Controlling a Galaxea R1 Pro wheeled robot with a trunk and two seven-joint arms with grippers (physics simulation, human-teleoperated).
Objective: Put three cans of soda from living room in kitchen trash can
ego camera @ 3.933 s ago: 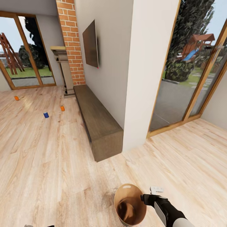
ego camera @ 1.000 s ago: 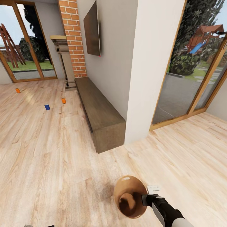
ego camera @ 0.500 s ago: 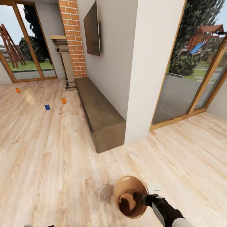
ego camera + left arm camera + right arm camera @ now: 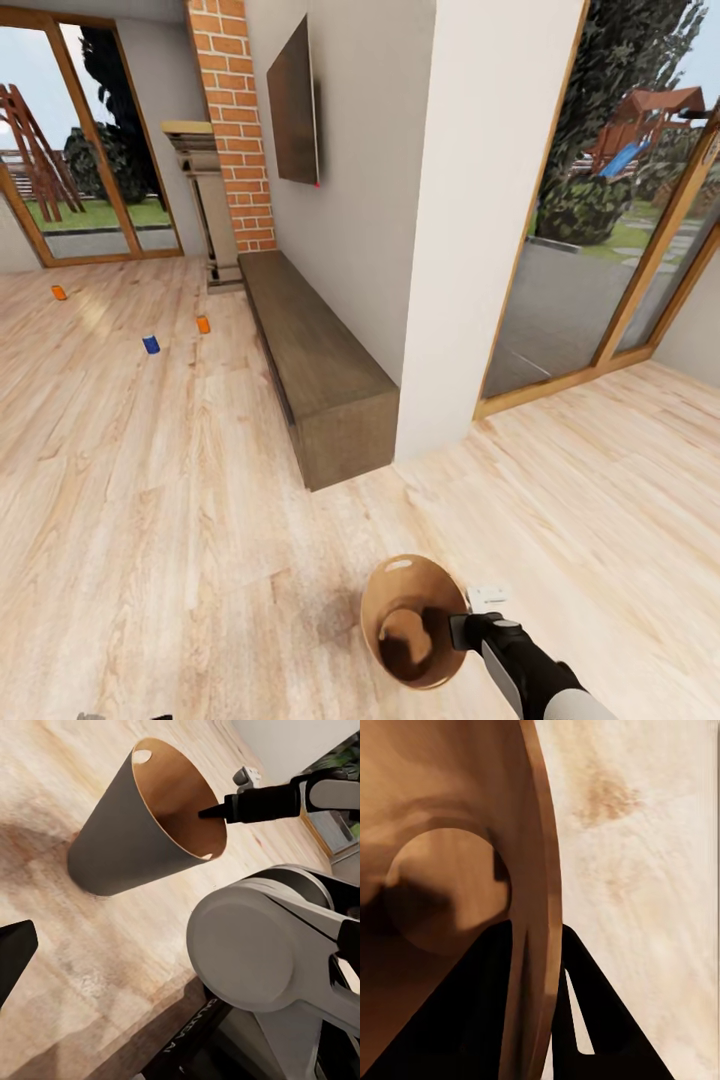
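The trash can (image 4: pixel 393 598), a tapered bucket with an orange-brown inside, hangs low in front of me in the head view. My right gripper (image 4: pixel 455 631) is shut on its rim. In the right wrist view the dark fingers (image 4: pixel 487 1005) stand on either side of the bucket's wall (image 4: pixel 536 870). The left wrist view shows the bucket (image 4: pixel 127 832) tilted, with the right gripper (image 4: pixel 214 811) at its rim. Far off on the living room floor stand two orange soda cans (image 4: pixel 59 292) (image 4: pixel 203 324) and a blue one (image 4: pixel 151 344). One dark left finger (image 4: pixel 15 952) shows.
A long low dark-wood cabinet (image 4: pixel 315 365) runs along the wall under a flat screen (image 4: pixel 293 100). A white pillar (image 4: pixel 480 220) stands beside it, with a brick fireplace (image 4: pixel 235 130) behind. Glass doors (image 4: pixel 590 230) are at the right and far left. Plank floor lies between me and the cans.
The whole picture has shifted slightly, so the camera has moved. The bucket stays in my right gripper's hold. The cans have not moved on the floor.
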